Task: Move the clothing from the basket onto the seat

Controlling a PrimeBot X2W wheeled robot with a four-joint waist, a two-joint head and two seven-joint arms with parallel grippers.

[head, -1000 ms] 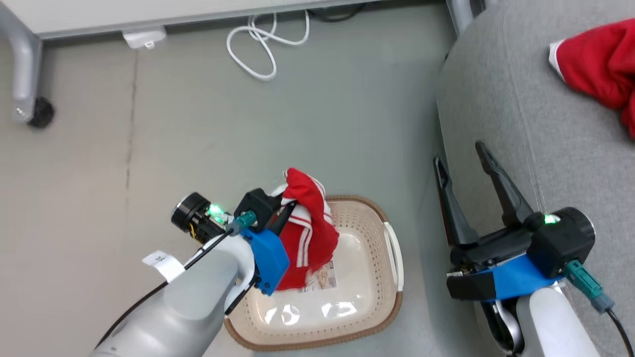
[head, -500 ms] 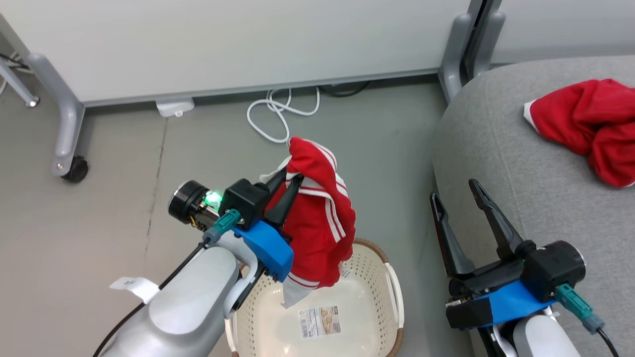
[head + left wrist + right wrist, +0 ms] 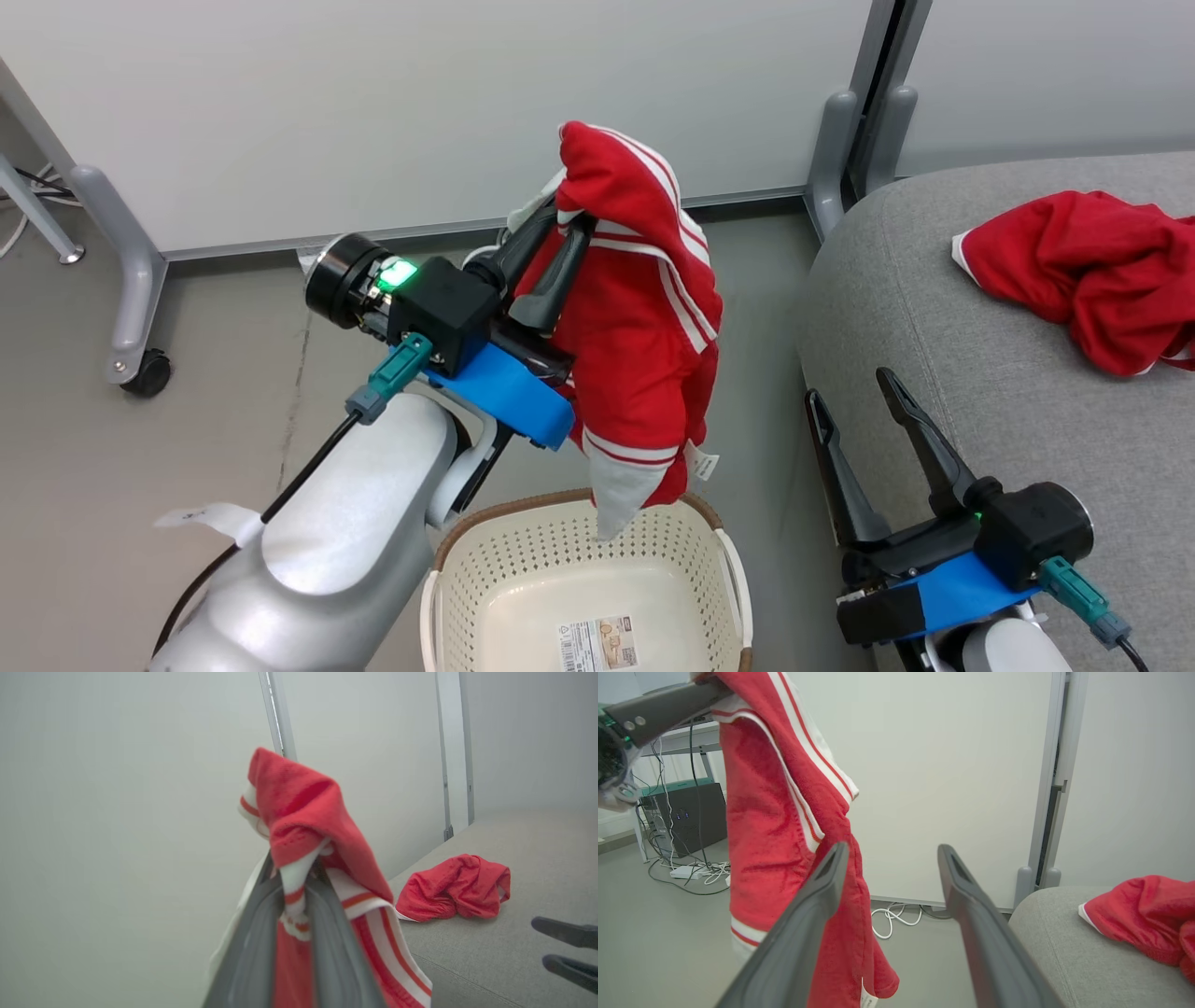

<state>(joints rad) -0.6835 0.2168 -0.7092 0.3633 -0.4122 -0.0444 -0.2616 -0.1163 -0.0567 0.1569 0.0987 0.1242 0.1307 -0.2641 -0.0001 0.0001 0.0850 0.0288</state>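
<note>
The left pincer (image 3: pixel 560 222) was held closed to a narrow gap on a fold of the striped red garment (image 3: pixel 644 355), and the cloth was pinched between the two dark fingers near their tips. The garment was draped over the fingertips from that grip and hung down below the pincer, clear of the floor (image 3: pixel 233 401). Its pale lower hem was seen just over the far rim of the basket (image 3: pixel 523 560). Whether hem and rim touched could not be told. The basket was set on the floor directly beneath the pincer, and a label sticker (image 3: pixel 597 644) was seen on its bottom.

To the right of the left pincer and lower, the right pincer (image 3: pixel 847 387) was held spread wide with nothing gripped between its fingers. It was placed at the near edge of the grey seat (image 3: pixel 934 327). In the right wrist view the hanging striped garment was seen just beyond this pincer's left finger.

Farther right, beyond the right pincer's fingertips, the plain red garment (image 3: pixel 1074 261) with a white edge was laid crumpled on the seat, well apart from both pincers.

A white panel (image 3: pixel 373 112) was seen behind the left pincer, and a grey leg with a castor (image 3: pixel 140 364) to its left.
</note>
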